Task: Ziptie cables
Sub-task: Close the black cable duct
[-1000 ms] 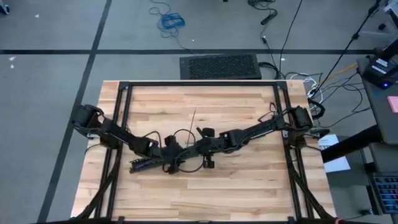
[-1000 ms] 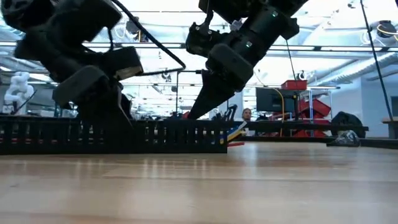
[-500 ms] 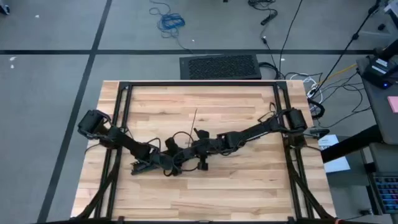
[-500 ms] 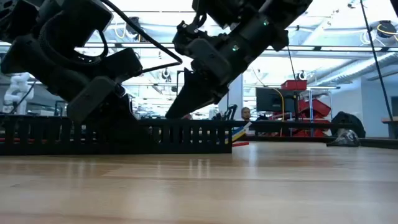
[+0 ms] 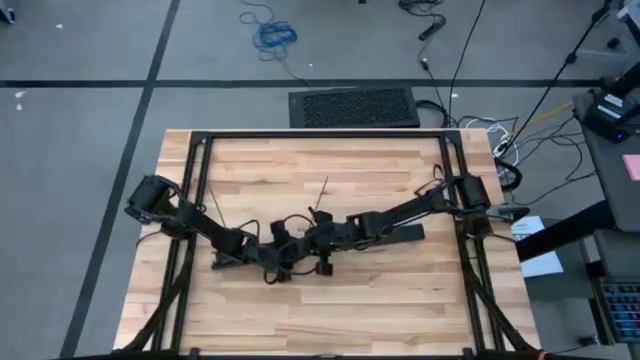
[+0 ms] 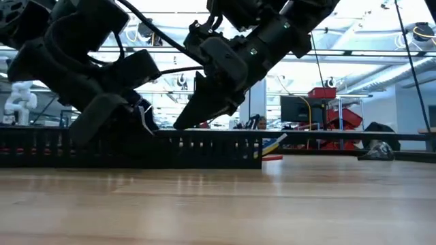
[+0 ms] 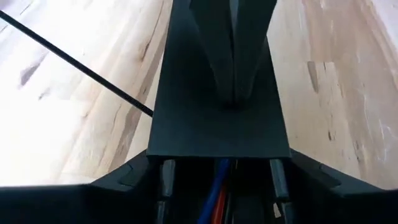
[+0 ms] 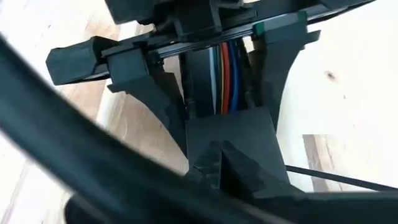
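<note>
- High view: the long black slotted bar (image 5: 405,234) has turned on the counter (image 5: 350,310), its right end swinging out from under the right arm. Its end now pokes out beyond that arm, where 1 second ago it did not.
- The low view agrees: the bar's end sits further along, with the tips of the cables (image 6: 272,143) sticking out of it.
- The left hand (image 5: 262,252) and right hand (image 5: 300,245) meet over the bar's middle. Each looks pressed together at the tips; I cannot tell what, if anything, either pinches.
- The cables lie in the bar's channel, seen as coloured strands in the right wrist view.
- 1 ziptie (image 5: 322,190) tail has tilted, and a 2nd thin strip (image 5: 212,203) now shows by the left arm.
- My reading: a strap is being pulled or fed, turning the bar; no closed tie is visible yet.
</note>
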